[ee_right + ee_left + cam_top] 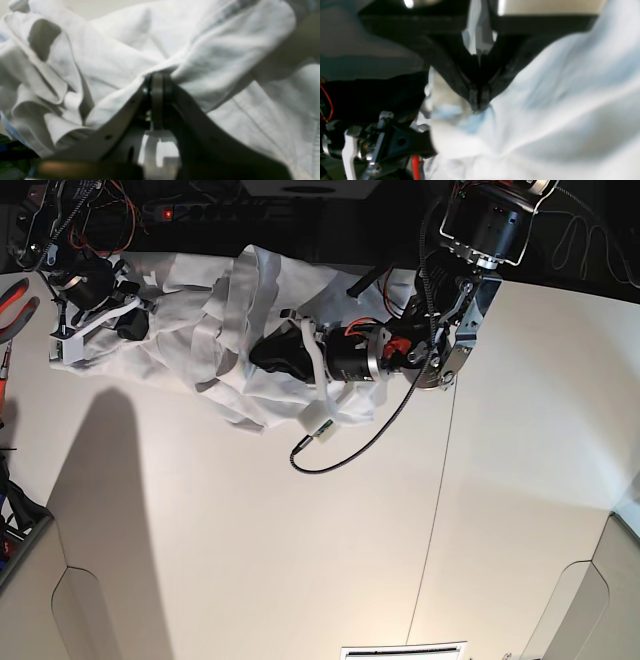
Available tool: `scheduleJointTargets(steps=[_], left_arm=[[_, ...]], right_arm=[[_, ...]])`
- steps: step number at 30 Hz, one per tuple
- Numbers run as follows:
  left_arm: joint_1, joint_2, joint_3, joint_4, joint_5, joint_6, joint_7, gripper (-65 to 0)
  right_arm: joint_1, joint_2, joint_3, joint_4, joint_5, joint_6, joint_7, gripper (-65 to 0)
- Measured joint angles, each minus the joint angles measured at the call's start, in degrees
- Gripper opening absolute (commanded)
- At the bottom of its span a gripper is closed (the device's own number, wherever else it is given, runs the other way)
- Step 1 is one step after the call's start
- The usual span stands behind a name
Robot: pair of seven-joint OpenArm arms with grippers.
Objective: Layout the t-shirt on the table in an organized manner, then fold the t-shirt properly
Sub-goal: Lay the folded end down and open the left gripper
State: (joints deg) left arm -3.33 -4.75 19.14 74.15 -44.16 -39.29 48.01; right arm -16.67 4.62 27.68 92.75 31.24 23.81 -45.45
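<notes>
— White cloth everywhere. Where is the t-shirt (210, 330)?

— Bunched at the far edge of the table (300, 560), stretched between my two arms.

— Your left gripper (478, 106)?

— Clamped tight on a fold of the shirt; cloth shows between my fingers (473, 96).

— And the right gripper (157, 77)?

— Closed too, pinching a ridge of wrinkled fabric, with the shirt draped over both sides of it.
</notes>
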Motion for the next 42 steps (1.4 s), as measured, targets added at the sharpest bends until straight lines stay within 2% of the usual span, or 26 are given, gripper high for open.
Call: scheduleJointTargets(steps=[5, 8, 10, 15, 17, 20, 23, 24, 26, 28, 29, 32, 34, 37, 42], left_arm=[[-3.3, 2.7, 0.4, -0.5, 0.6, 0.0, 0.2, -65.0], [-4.5, 3.2, 0.4, -0.4, -1.1, 0.0, -0.2, -65.0], [-4.6, 3.3, 0.4, -0.4, 1.0, 0.0, -1.0, -65.0], [-4.7, 4.0, 0.4, -3.1, 14.2, -0.1, -14.3, -65.0], [-5.7, 4.0, 0.4, -4.8, 17.7, 0.0, -17.2, -65.0], [-8.4, 4.0, -0.5, -5.3, 17.0, -0.1, -17.0, -65.0], [-11.9, 4.0, -3.3, -5.1, 10.6, 0.0, -15.0, -65.0], [-12.8, 4.0, -4.3, -5.0, 7.9, 0.0, -13.3, -65.0], [-13.9, 4.0, -6.1, -4.9, 4.4, 0.0, -9.9, -65.0], [-13.8, 4.1, -7.5, -4.9, 4.1, 0.0, -7.7, -65.0], [-13.6, 4.1, -8.0, -4.9, 4.4, 0.0, -6.9, -65.0], [-13.4, 3.4, -9.1, -5.0, 4.4, 0.0, -6.9, -49.5], [-13.5, 2.7, -9.1, -5.0, 4.1, 0.0, -6.9, -44.2], [-13.5, 1.7, -9.1, -5.0, 4.2, 0.0, -6.9, -43.9], [-13.5, 0.3, -9.1, -5.0, 4.2, 0.0, -6.9, -43.8]], right_arm=[[0.0, 0.0, 0.0, 0.0, 0.0, 0.0, 0.0, -65.0], [0.0, 0.0, 0.0, 0.0, 0.0, 0.0, 0.0, -65.0], [0.0, 0.0, 0.0, 0.0, 0.0, 0.0, 0.0, -65.0], [0.0, 0.0, 0.0, 0.0, 0.1, 0.0, 0.0, -65.0], [0.0, 0.0, 0.0, 0.0, 0.1, 0.0, 0.0, -65.0], [0.1, 0.0, 0.0, 0.0, 0.3, 0.0, 0.0, -65.0], [0.6, 0.0, 0.1, 0.2, 3.1, 2.6, -3.0, -65.0], [0.7, 0.0, 0.1, 0.9, 4.9, 3.3, -3.6, -63.3], [0.8, 0.0, 0.1, 3.3, 6.7, 4.5, -5.0, -47.8], [0.8, 0.0, 0.3, 6.4, 6.3, 5.7, -5.0, -39.0], [0.8, 0.0, 0.6, 8.0, 6.3, 6.1, -4.8, -37.8], [0.8, 0.0, 2.0, 13.2, 6.1, 6.4, -2.9, -37.8], [1.0, 0.0, 3.5, 16.2, 3.9, 6.4, -2.4, -37.8], [1.0, 0.0, 6.5, 18.8, 1.6, 6.4, -1.9, -37.7], [1.0, 2.9, 11.6, 17.0, -1.5, 6.4, -0.2, -26.0]])
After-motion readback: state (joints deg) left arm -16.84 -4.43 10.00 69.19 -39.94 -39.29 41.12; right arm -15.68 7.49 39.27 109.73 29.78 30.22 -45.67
